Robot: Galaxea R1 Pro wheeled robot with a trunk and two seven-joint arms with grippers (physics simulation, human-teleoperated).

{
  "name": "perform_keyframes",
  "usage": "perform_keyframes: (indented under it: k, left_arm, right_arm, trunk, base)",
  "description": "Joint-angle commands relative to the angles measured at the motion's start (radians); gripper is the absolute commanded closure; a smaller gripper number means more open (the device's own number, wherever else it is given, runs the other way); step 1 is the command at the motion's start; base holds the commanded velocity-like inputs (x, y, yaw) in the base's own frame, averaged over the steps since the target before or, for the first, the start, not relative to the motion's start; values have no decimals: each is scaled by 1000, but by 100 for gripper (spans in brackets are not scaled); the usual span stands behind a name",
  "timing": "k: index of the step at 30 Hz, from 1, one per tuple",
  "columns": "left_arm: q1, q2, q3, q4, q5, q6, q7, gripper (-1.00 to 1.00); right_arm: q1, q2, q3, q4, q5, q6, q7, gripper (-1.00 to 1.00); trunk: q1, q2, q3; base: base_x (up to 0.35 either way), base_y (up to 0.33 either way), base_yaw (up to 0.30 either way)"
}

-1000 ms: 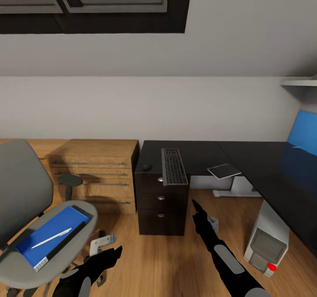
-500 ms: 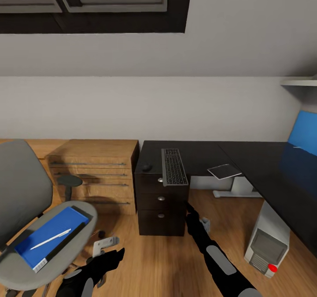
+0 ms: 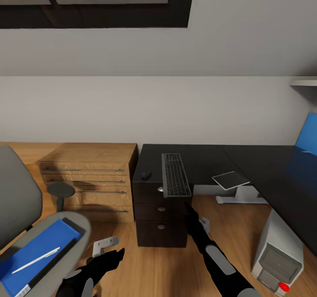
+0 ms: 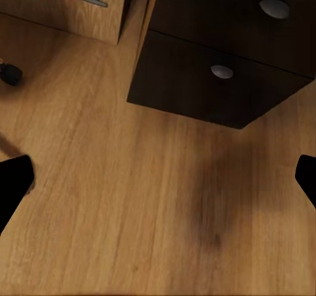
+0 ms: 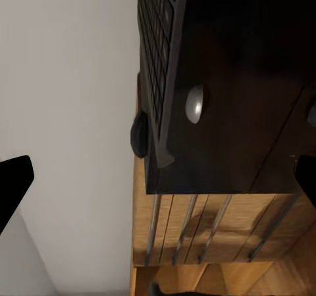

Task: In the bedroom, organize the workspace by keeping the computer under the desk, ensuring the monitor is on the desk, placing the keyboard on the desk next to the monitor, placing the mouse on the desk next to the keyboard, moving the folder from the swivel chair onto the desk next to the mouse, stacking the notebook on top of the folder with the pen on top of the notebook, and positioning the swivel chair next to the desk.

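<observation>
The swivel chair stands low at the left; the blue folder lies on its seat with the white pen on top. On the black desk the keyboard overhangs the front edge above the drawers, with the mouse just to its left. The grey notebook juts over the desk's inner edge. The computer sits on the floor under the right wing. The monitor is out of view. My left gripper hangs open over the floor. My right gripper is open before the drawer unit, keyboard and mouse ahead of it.
A light wooden dresser stands against the wall left of the desk. The drawer unit with silver knobs fills the desk's left end. A blue wall panel is at the far right. Wooden floor lies between chair and desk.
The whole picture has shifted, so the camera moved: chair slid left, desk sits lower. My right gripper swung left, closer to the drawer unit. The left gripper barely moved.
</observation>
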Motion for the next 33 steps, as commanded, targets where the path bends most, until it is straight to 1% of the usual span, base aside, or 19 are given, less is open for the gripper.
perform_keyframes:
  k: [1, 5, 14, 23, 33]
  left_arm:
    - [-1, -1, 1, -1, 10, 5, 4, -100]
    - [-1, 0, 1, -1, 10, 5, 4, -100]
    - [0, 0, 1, -1, 11, 5, 4, -100]
    - [0, 1, 2, -2, 13, 5, 4, -100]
    - [-1, 1, 2, -2, 13, 5, 4, -100]
  right_arm:
    - [-1, 0, 2, 1, -10, 2, 4, -100]
    - [-1, 0, 1, 3, -11, 2, 3, -100]
    - [-1, 0, 2, 5, -9, 1, 1, -100]
    - [-1, 1, 7, 9, -8, 2, 1, -100]
    - [0, 1, 9, 10, -7, 2, 1, -100]
  trunk:
    - [0, 0, -1]
    - [0, 0, -1]
    - [0, 0, -1]
    - [0, 0, -1]
    - [0, 0, -1]
  base:
    - [258, 0, 0]
    - [201, 0, 0]
    - [33, 4, 0]
    - [201, 126, 0]
    - [62, 32, 0]
